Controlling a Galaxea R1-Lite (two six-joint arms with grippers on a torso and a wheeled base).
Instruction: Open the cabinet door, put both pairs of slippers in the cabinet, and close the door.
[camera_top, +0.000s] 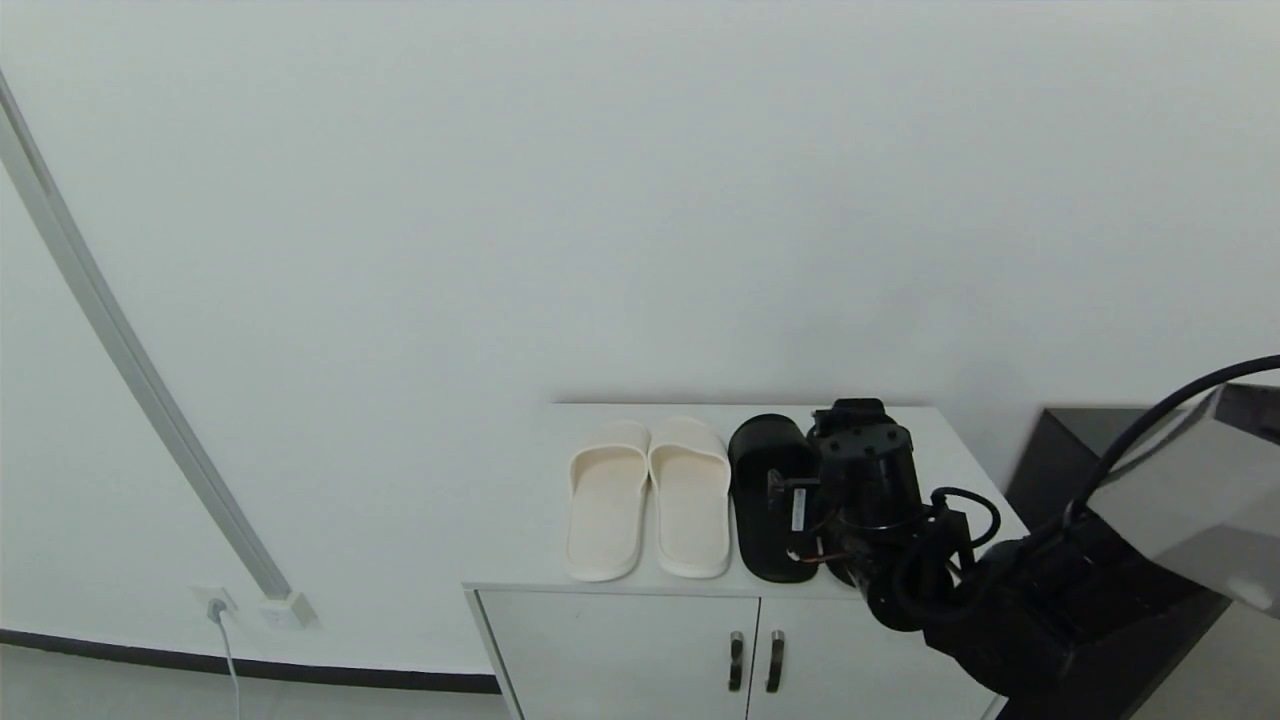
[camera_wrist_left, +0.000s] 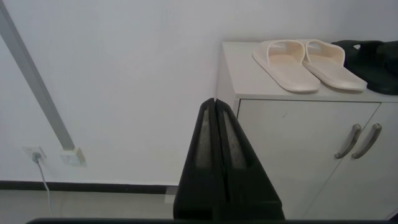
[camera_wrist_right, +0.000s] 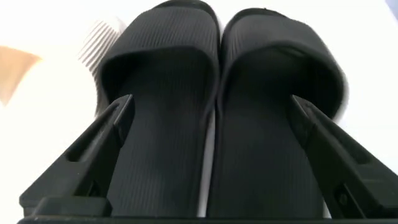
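Right wrist view: the right gripper (camera_wrist_right: 211, 102) is spread wide, one finger on either side of the black pair (camera_wrist_right: 214, 143). That pair lies side by side on the cabinet (camera_top: 620, 640) top, just beside the cream pair (camera_top: 650, 500). The doors (camera_top: 850, 650) are closed. Off the cabinet's left side, the left gripper (camera_wrist_left: 216, 109) is pressed together.

We see a plain white wall (camera_top: 640, 200) across nearly the whole head view, evenly lit. A grey cable duct (camera_top: 120, 340) runs aslant from the upper left edge down to a small white junction box (camera_top: 285, 608) at the lower left. Just left of that box is a wall socket (camera_top: 213, 603) with a plug in it and a pale cable (camera_top: 230, 660) hanging down. A dark skirting band (camera_top: 250, 668) crosses the bottom left, with a strip of grey floor (camera_top: 100, 695) beneath. At the right edge stands a dark piece of furniture (camera_top: 1060, 440).
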